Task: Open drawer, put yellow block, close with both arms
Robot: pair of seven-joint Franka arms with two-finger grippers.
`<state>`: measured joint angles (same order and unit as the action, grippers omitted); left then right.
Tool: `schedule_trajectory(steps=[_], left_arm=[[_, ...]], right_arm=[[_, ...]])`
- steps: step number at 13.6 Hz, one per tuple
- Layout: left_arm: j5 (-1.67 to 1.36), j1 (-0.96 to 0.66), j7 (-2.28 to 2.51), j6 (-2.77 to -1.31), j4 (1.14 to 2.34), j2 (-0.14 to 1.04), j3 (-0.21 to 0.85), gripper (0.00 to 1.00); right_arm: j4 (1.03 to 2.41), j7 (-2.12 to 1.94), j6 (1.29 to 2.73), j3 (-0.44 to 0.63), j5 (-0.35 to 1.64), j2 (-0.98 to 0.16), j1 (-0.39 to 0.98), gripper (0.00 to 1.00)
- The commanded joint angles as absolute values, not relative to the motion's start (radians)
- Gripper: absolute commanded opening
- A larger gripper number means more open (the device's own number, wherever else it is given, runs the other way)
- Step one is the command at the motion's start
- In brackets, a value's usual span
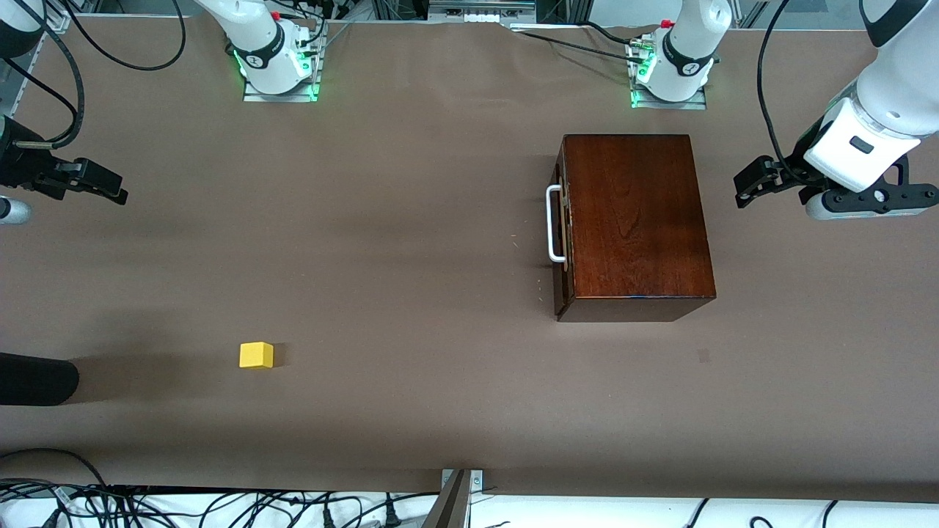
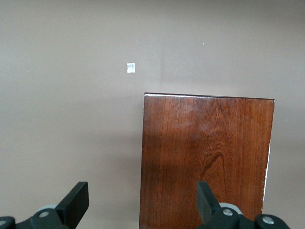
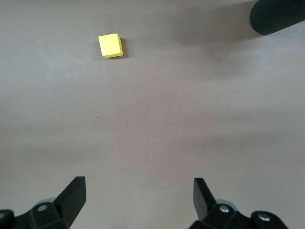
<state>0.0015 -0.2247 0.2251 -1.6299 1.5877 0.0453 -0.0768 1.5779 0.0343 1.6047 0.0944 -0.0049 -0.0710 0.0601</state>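
Note:
The dark mahogany box (image 1: 638,220) stands toward the left arm's end of the table. Its drawer is shut, and the white bar handle (image 1: 553,224) faces the right arm's end. The yellow block (image 1: 256,355) lies on the table toward the right arm's end, nearer to the front camera than the box; it also shows in the right wrist view (image 3: 110,45). My left gripper (image 1: 752,183) hangs open and empty over the table beside the box's back end, with the box top (image 2: 207,157) below it. My right gripper (image 1: 103,183) hangs open and empty over bare table at the right arm's end.
A black cylinder (image 1: 37,379) juts in at the right arm's end, beside the yellow block, and shows in the right wrist view (image 3: 279,14). A small pale patch (image 2: 131,68) marks the brown mat. Cables run along the table's edges.

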Motion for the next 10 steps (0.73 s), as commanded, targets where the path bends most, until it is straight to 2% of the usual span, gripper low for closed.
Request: schedule_trajectory(steps=[1,10], left_arm=[[0.002,-0.232,0.229,-1.614,1.551,0.061,-0.080,1.00],[0.002,-0.232,0.229,-1.614,1.551,0.071,-0.078,1.00]], right_arm=[[1.568,0.040,1.603,0.078,-0.006,-0.072,0.043,1.00],[1.568,0.040,1.603,0.078,-0.005,-0.072,0.043,1.00]])
